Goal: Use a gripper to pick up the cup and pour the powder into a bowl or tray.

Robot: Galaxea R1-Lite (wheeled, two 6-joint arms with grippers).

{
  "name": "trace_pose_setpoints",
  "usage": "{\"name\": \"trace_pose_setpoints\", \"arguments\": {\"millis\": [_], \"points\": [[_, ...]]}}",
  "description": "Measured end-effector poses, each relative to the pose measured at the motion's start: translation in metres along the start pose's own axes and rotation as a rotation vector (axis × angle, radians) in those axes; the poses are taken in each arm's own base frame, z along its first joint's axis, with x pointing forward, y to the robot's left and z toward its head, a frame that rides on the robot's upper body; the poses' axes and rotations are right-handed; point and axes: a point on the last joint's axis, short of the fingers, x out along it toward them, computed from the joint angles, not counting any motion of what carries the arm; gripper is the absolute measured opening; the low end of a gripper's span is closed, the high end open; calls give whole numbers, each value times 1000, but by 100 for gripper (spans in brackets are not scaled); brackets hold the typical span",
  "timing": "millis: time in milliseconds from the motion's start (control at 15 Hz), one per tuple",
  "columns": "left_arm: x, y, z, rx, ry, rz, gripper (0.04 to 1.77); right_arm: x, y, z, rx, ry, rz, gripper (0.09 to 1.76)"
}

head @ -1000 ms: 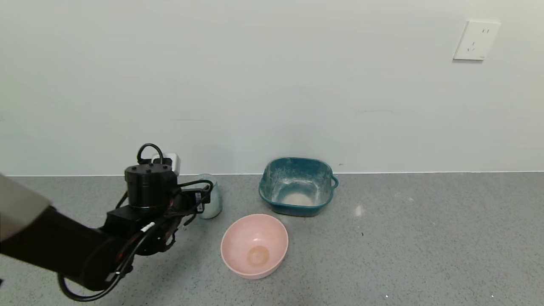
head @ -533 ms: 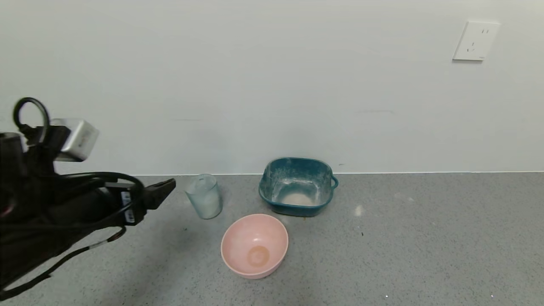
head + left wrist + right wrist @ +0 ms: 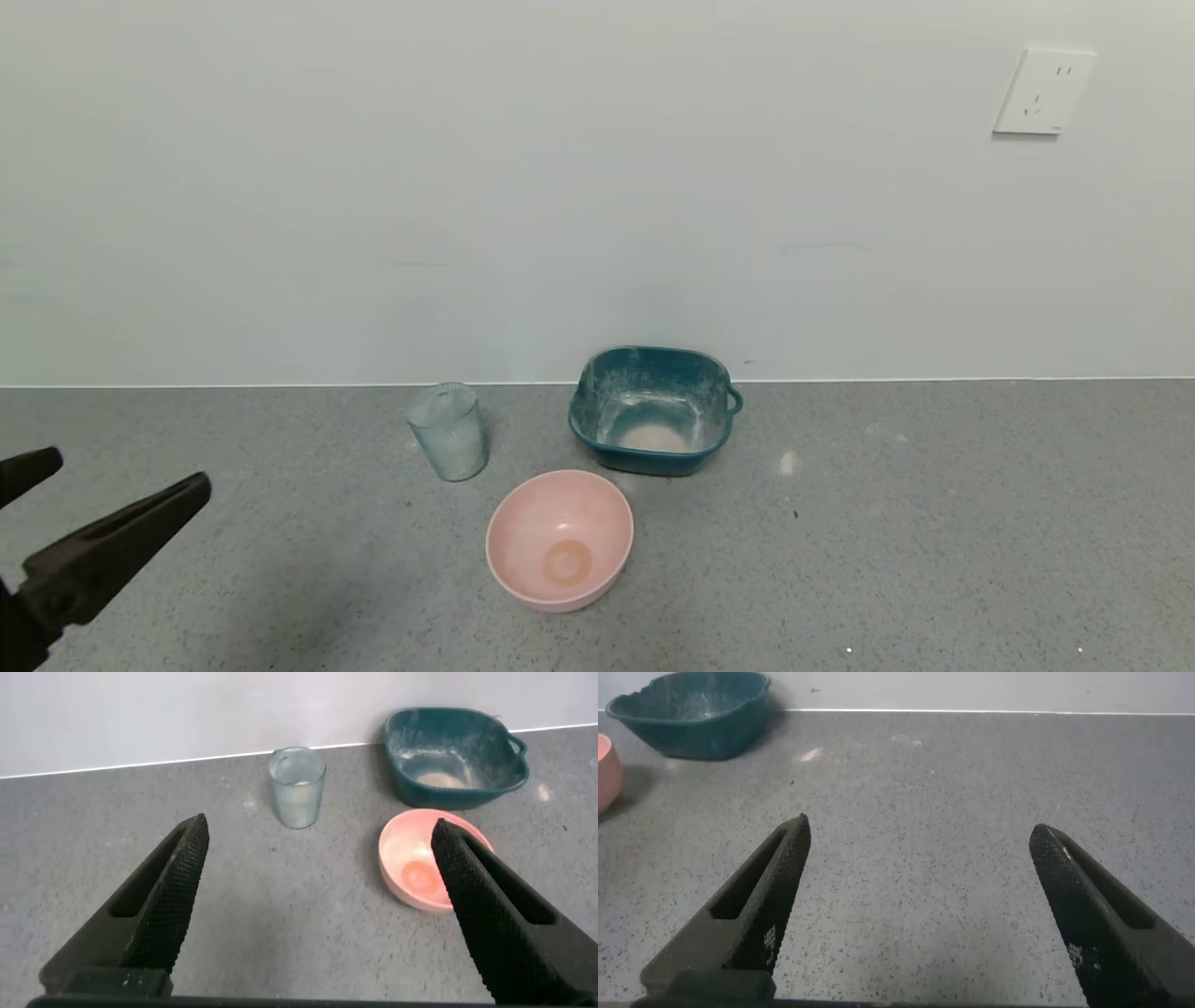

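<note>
The clear ribbed cup (image 3: pixel 449 431) stands upright on the grey counter near the wall; it also shows in the left wrist view (image 3: pixel 297 788). The teal square dish (image 3: pixel 651 409) to its right has a pale patch on its bottom (image 3: pixel 653 435); it also shows in the left wrist view (image 3: pixel 455 754) and the right wrist view (image 3: pixel 691 714). My left gripper (image 3: pixel 126 476) is open and empty at the far left edge, well back from the cup; in its own view (image 3: pixel 320 835) the cup lies ahead between the fingers. My right gripper (image 3: pixel 918 831) is open over bare counter.
A round pink bowl (image 3: pixel 559 539) sits in front of the cup and dish, also in the left wrist view (image 3: pixel 425 861). The grey counter (image 3: pixel 887 523) meets a white wall with a socket (image 3: pixel 1043 91). A pale powder smear (image 3: pixel 789 462) lies right of the dish.
My left gripper has drawn back from beside the cup to the far left edge and risen. The cup stays standing where it was.
</note>
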Motion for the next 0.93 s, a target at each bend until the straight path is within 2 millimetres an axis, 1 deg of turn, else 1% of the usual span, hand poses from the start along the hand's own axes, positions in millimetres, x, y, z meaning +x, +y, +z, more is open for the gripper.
{"name": "trace_pose_setpoints", "arguments": {"millis": [133, 333, 467, 600, 733, 933], "points": [[-20, 6, -7, -6, -8, 39, 171, 0, 0, 0, 0, 0, 0, 171], [-48, 14, -17, -15, -41, 156, 171, 0, 0, 0, 1, 0, 0, 171], [-64, 15, -23, -21, -68, 219, 171, 0, 0, 0, 0, 0, 0, 171], [-81, 14, -34, -28, -81, 274, 171, 0, 0, 0, 0, 0, 0, 171], [-94, 11, -45, -32, -104, 307, 171, 0, 0, 0, 0, 0, 0, 171], [-102, 9, -64, -34, -134, 318, 171, 0, 0, 0, 0, 0, 1, 171]]}}
